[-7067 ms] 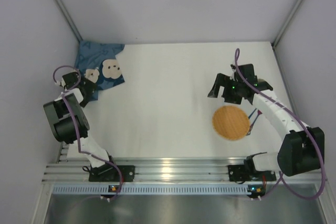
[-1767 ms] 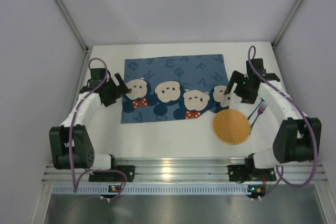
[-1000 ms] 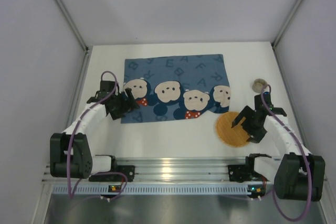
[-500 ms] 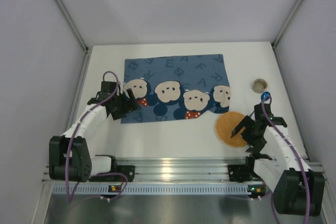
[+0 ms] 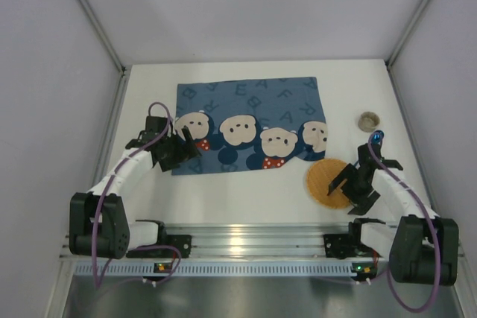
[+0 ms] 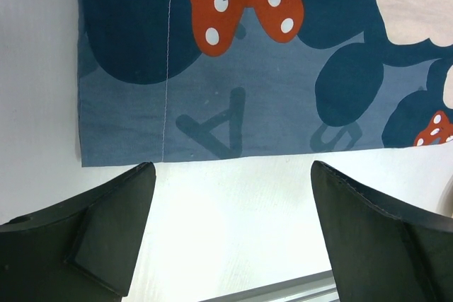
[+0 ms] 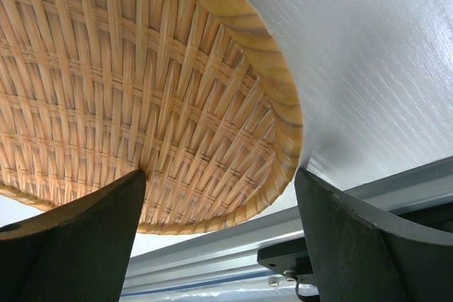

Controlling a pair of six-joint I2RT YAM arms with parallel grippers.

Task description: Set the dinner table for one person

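The dinner table (image 5: 246,195) is a white top. A blue bear-patterned placemat (image 5: 250,121) lies spread flat on its far middle. A round woven plate (image 5: 326,180) sits to the near right of the mat. My right gripper (image 5: 348,190) is open and straddles the plate's right rim. In the right wrist view, one finger is over the woven plate (image 7: 141,90) and the other over bare table (image 7: 368,68), with the right gripper (image 7: 219,175) low on the rim. My left gripper (image 5: 182,153) hangs open and holds nothing. In the left wrist view, this gripper (image 6: 230,175) is over the table just near of the placemat's (image 6: 233,104) front-left corner.
A small grey cup (image 5: 367,119) stands at the far right of the table. A blue-tipped thing (image 5: 376,137) shows beside the right arm. Aluminium rails (image 5: 238,242) run along the near edge, and grey walls close in both sides and the back.
The right gripper has settled at the plate's right rim and its jaws have narrowed a little. The left arm has moved in from the far left corner. Much earlier, the placemat lay crumpled in the far left corner.
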